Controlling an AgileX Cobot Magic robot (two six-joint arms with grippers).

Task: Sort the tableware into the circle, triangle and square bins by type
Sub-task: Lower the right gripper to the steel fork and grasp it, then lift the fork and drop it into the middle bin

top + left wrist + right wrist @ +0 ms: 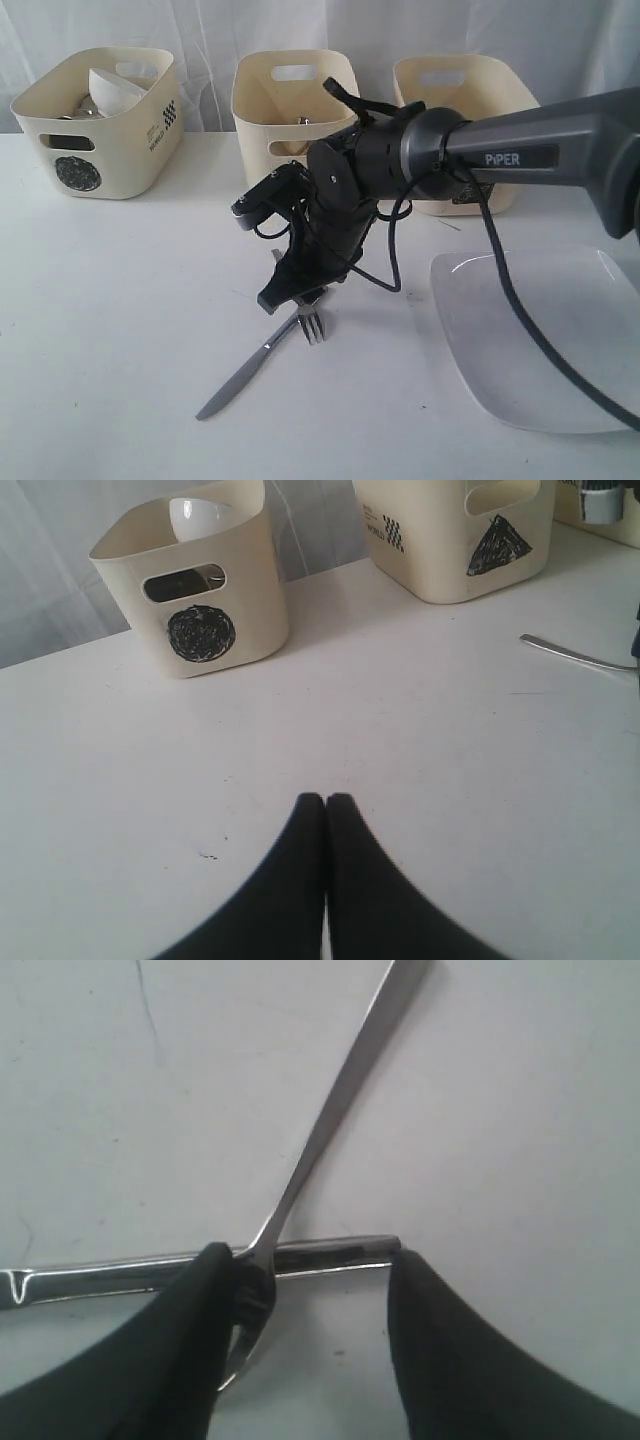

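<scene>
Between the tips of the wide-open right claw (310,1260), the fork (330,1110) crosses the knife (100,1278) on the bench (500,1110).

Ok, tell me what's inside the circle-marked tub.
A white bowl shows tilted inside the circle tub, and a steel item glints through its handle slot. The tub's walls cover everything lower down, so any other contents cannot be seen.

White table (110,310); pale curtain (200,25) hanging behind.
</scene>
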